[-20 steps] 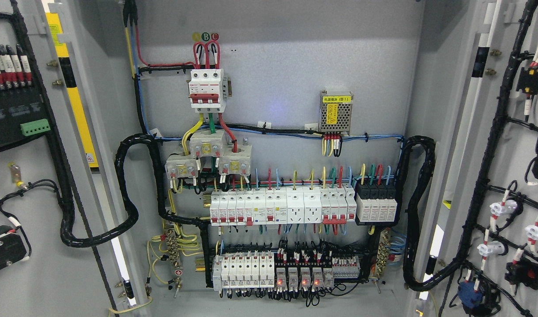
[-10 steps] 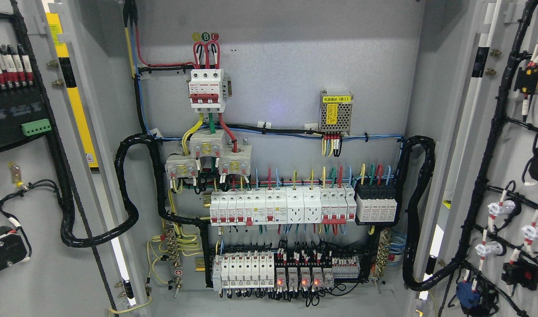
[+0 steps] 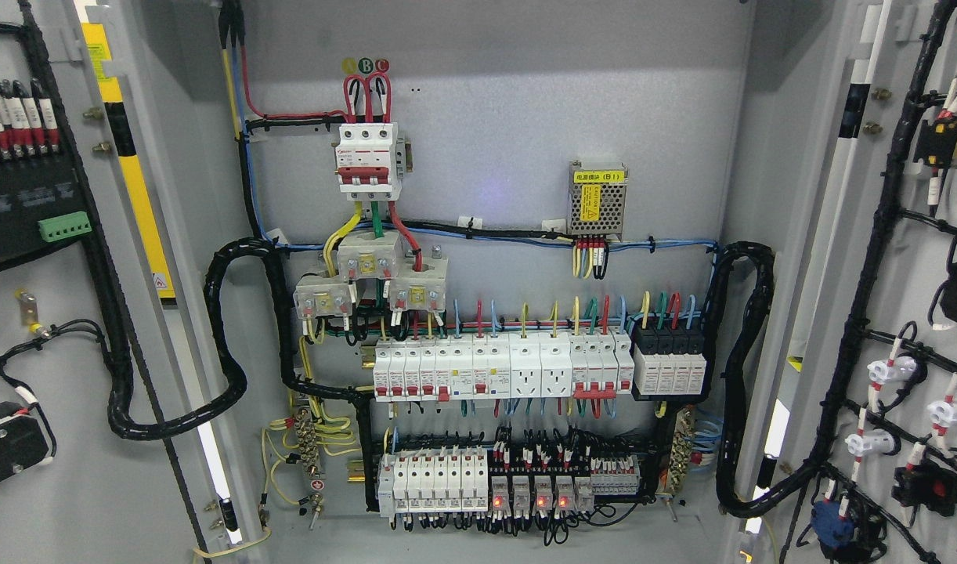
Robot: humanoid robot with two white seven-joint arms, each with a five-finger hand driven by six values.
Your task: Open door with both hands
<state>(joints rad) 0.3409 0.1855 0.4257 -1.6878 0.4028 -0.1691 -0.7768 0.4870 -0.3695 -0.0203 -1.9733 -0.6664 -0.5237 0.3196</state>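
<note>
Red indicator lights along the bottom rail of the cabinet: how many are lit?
3. They glow in a row on the relay modules at the bottom centre: first, third, fourth. Wiring could hide others.

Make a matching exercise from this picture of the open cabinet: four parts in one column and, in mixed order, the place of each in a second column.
Parts
1. three-pole breaker
2. power supply module
3. green terminal block
4. row of red indicator lights

Places
A. on the inside of the left door
B. bottom of the back panel, near the middle
C. upper part of the back panel, left of centre
D. back panel, right of centre, under a yellow label

Pairs: 1-C, 2-D, 3-A, 4-B
</note>
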